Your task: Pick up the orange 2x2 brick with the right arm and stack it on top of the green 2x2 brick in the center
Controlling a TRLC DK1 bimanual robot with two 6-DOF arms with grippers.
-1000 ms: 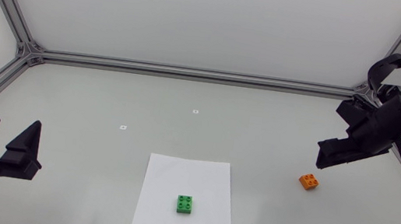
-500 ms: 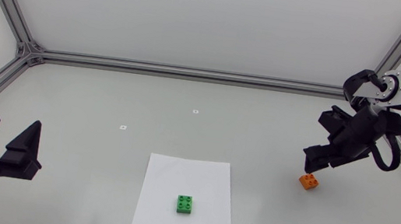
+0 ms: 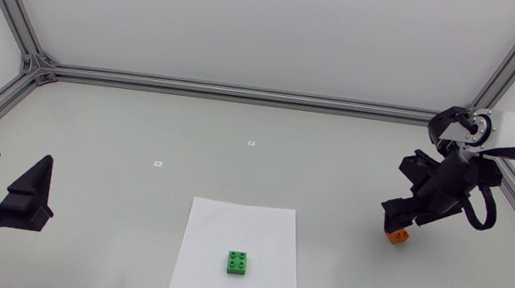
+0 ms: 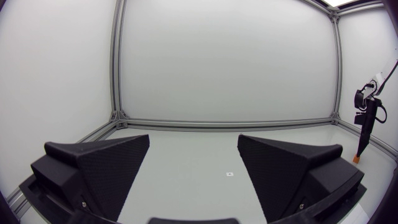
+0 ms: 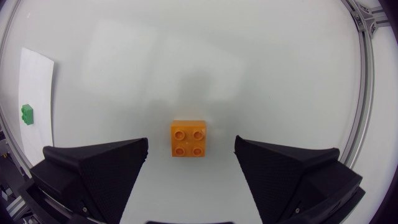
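At 3 o'clock on the counter [image 3: 139, 127], hanging over the orange 2x2 brick [image 3: 400, 237] with the right jaws spread wide. From the right wrist, showing that brick lying studs-up on the counter, between the two fingers and just ahead of them, touching neither. At 6 o'clock, showing the green 2x2 brick [image 3: 239, 263] sitting studs-up on a white paper sheet [image 3: 226, 225], well apart from the orange one. At 8 o'clock, holding the left jaws spread apart, pinching nothing.

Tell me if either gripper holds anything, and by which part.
Nothing. The right gripper is open, the orange brick untouched between its fingers; the left gripper is empty.
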